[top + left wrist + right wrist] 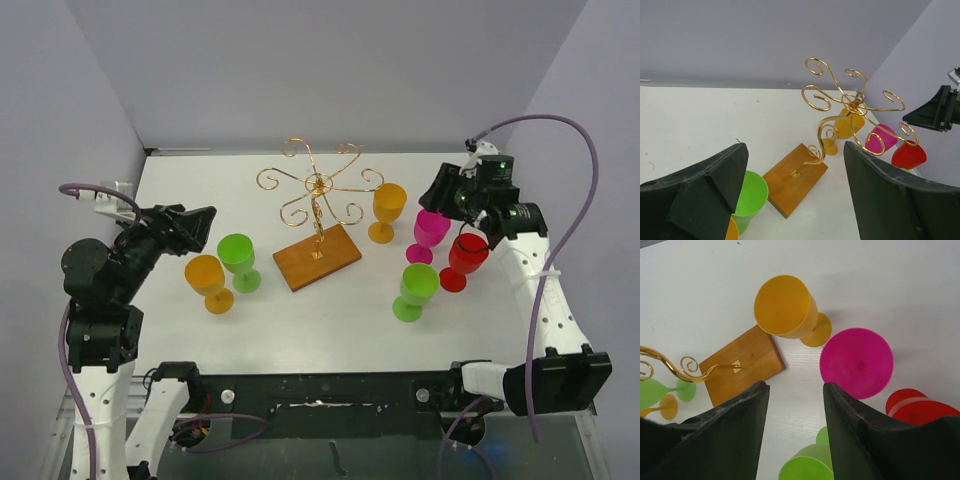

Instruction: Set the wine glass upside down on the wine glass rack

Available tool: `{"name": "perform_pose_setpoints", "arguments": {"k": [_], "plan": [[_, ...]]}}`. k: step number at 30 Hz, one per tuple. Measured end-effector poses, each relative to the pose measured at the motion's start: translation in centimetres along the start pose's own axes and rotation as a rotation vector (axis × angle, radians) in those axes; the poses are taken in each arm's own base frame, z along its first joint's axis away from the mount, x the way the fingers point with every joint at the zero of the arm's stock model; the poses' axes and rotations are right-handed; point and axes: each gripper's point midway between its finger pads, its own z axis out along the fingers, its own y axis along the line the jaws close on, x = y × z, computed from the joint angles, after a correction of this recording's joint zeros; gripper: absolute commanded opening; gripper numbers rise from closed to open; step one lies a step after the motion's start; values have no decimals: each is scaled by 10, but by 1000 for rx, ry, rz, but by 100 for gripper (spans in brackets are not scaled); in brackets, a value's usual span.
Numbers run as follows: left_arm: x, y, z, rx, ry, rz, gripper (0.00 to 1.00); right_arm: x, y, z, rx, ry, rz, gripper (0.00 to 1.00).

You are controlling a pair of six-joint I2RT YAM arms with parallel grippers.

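Note:
The wine glass rack [318, 190], gold wire with curled arms, stands on its wooden base [316, 256] mid-table; nothing hangs on it. Several plastic wine glasses stand upright around it. On its left are an orange one [207, 280] and a green one [238, 258]. On its right are an orange [388, 210], a magenta [430, 232], a red [466, 258] and a green glass [416, 288]. My right gripper [795, 386] hovers open above the magenta glass [856, 362], holding nothing. My left gripper [795, 145] is open and empty, above the left green glass [750, 195].
White walls close off the table's back and sides. The rack's arms [852, 100] spread wide at about gripper height between the two arms. The right gripper [935, 112] shows at the far right of the left wrist view.

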Motion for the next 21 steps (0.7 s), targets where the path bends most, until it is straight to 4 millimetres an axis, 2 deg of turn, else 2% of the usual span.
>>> {"name": "perform_pose_setpoints", "arguments": {"k": [5,11,17,21], "plan": [[3,-4,-6,-14,-4,35,74,-10,7,31,47,42,-21,42],[0,-8,-12,-10,-34,54,74,-17,0,76,111,81,-8,37],[7,-1,-9,-31,-21,54,74,1,-14,121,164,172,-3,35],[9,1,-7,-39,-18,58,74,14,-16,133,167,215,-14,35]]}}
